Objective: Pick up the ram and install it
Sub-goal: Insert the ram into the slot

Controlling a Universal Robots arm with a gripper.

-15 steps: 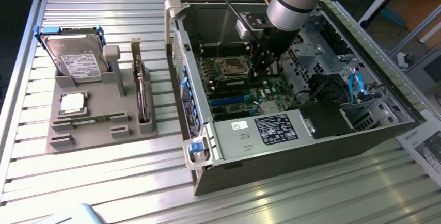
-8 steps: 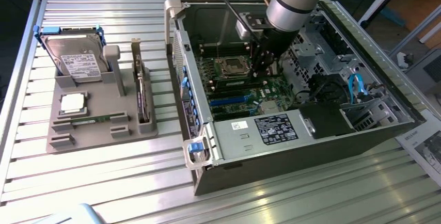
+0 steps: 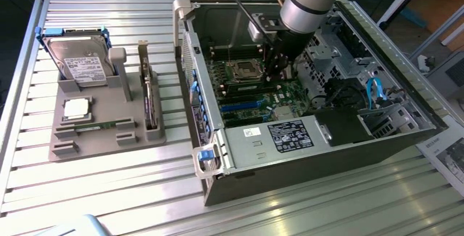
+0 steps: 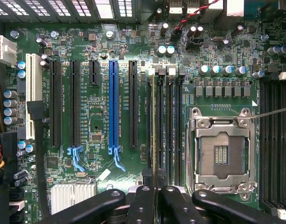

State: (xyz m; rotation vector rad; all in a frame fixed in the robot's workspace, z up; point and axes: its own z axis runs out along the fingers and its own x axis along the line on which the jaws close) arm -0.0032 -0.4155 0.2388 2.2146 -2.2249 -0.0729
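Two black fingers of the gripper pinch the top edge of the thin green ram stick just below them, which looks light, stiff and easy to crack.

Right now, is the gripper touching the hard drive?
Apart. The exterior view shows the gripper inside the computer case, while the hard drive stands in the tray outside it.

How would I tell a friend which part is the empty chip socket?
Look inside the open computer case, at its green board. The socket sits between two banks of long black slots. It alone is square, with a shiny metal frame.
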